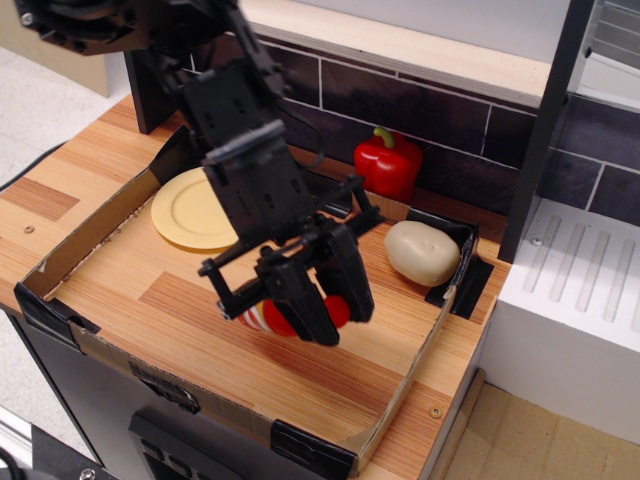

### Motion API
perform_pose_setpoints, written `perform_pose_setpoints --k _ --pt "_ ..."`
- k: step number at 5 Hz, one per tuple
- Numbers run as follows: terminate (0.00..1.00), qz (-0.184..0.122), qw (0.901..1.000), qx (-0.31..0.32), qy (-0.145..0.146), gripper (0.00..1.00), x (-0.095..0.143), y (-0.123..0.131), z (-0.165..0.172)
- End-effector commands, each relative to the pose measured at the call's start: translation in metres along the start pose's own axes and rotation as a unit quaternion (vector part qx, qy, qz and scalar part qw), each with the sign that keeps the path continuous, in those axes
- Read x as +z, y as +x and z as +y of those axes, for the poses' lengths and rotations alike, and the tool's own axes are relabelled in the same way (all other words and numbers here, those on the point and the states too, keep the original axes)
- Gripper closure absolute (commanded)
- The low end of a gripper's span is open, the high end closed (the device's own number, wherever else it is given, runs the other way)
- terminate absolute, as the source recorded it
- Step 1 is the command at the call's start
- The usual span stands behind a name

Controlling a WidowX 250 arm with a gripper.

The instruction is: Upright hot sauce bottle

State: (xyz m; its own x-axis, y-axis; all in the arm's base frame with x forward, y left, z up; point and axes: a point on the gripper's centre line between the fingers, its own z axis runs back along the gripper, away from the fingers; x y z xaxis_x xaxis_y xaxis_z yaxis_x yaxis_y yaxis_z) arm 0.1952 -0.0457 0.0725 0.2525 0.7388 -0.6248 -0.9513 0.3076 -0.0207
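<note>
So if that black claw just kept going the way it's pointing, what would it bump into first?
Most likely the wooden tray floor: the gripper points down and forward with its fingers straddling the bottle. Below that lies the wooden tray floor. Depth from this single view is uncertain.

glossy plastic hot sauce bottle (290, 316), wood-grain tray floor (130, 270).
</note>
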Motion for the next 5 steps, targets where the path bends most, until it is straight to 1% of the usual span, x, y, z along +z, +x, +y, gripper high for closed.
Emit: perform_pose_setpoints --k 1,2,3,4,5 --pt "0.00 0.141 0.9898 -0.020 0.011 1.00 0.012 0.002 -0.008" --pt "0.00 0.206 0.9779 -0.009 0.033 1.00 0.014 0.001 -0.006" --pt "0.00 0.239 0.9698 -0.001 0.047 1.00 0.009 0.004 -0.005" --pt "0.00 0.271 0.9609 -0.010 0.055 1.00 0.006 0.007 -0.004" --pt "0.00 0.314 0.9470 -0.035 0.058 1.00 0.008 0.012 -0.007"
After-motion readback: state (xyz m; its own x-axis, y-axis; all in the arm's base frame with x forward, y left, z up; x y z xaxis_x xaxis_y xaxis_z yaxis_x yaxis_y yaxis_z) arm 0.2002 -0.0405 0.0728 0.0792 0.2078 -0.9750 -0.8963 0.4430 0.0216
